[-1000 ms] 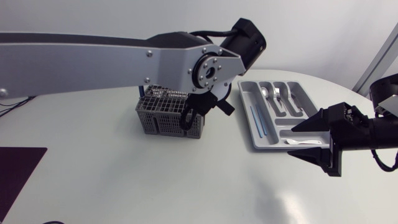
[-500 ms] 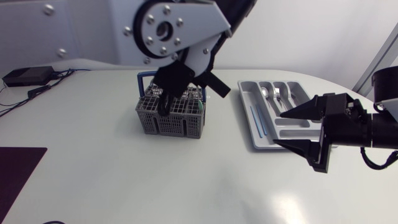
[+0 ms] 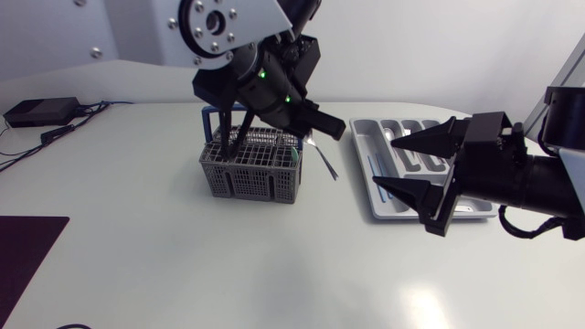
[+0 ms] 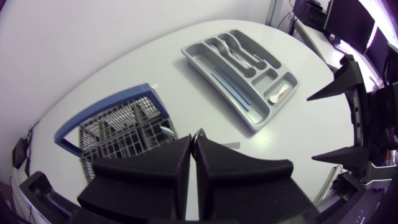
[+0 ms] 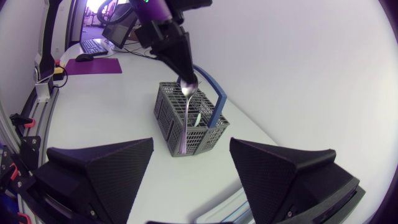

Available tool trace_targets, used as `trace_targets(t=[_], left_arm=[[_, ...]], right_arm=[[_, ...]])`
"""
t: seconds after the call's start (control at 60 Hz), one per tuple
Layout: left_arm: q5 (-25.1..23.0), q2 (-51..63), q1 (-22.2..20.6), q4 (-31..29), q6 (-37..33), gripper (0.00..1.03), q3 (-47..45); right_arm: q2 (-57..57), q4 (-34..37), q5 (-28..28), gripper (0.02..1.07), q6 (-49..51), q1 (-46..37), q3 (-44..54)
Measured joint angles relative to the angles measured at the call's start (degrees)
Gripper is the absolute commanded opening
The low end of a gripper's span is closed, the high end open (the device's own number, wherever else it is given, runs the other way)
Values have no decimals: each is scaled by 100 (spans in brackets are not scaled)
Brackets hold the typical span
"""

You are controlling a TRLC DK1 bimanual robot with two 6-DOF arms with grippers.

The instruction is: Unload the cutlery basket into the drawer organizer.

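**One piece in transit, slot still to be chosen**

**Head view.** The left pincer [image 3: 309,128] hangs above the cutlery basket [image 3: 251,172] on the table [image 3: 183,265], clamped on a spoon [image 3: 322,157]. The spoon hangs slanted on the side facing the drawer organizer [image 3: 364,160]. The right pincer [image 3: 391,164] sits over the organizer's near end, its fingers wide apart and holding nothing.

**Left wrist view.** The fingers are pressed together on the spoon. The basket lies beneath and the organizer ahead, with cutlery already in several of its slots.

**Right wrist view.** The spoon is gripped at its bowl and the handle dangles in front of the basket.

**Handling note.**
- Carry the spoon across slowly so the handle does not swing.
- Pick the slot that already holds spoons, and lower the handle in first.
- The right pincer probably has to clear the organizer before that.

**Difference from half a second earlier.**
- The left pincer was already above the basket and has now turned, with the spoon in its grip.
- The right pincer has shifted further over the organizer.
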State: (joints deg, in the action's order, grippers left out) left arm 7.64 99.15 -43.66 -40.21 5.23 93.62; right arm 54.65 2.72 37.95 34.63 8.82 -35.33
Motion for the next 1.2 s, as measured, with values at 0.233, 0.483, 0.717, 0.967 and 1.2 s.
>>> trace_targets(t=[0.233, 0.483, 0.717, 0.967, 1.2], left_arm=[[-1032, 350, 79, -249, 236, 3, 221], [-1545, 415, 245, -463, 363, 3, 586], [-1794, 415, 278, -647, 398, 3, 588], [-1814, 415, 271, -654, 402, 3, 588], [-1825, 415, 197, -669, 404, 3, 588]], right_arm=[[302, -643, -673, 83, -208, 474, 188], [358, -1161, -1434, 61, -258, 1014, 422], [450, -1303, -1803, 47, -391, 1338, 476], [577, -1360, -2028, 42, -584, 1589, 476], [678, -1364, -2094, 29, -710, 1589, 476]])
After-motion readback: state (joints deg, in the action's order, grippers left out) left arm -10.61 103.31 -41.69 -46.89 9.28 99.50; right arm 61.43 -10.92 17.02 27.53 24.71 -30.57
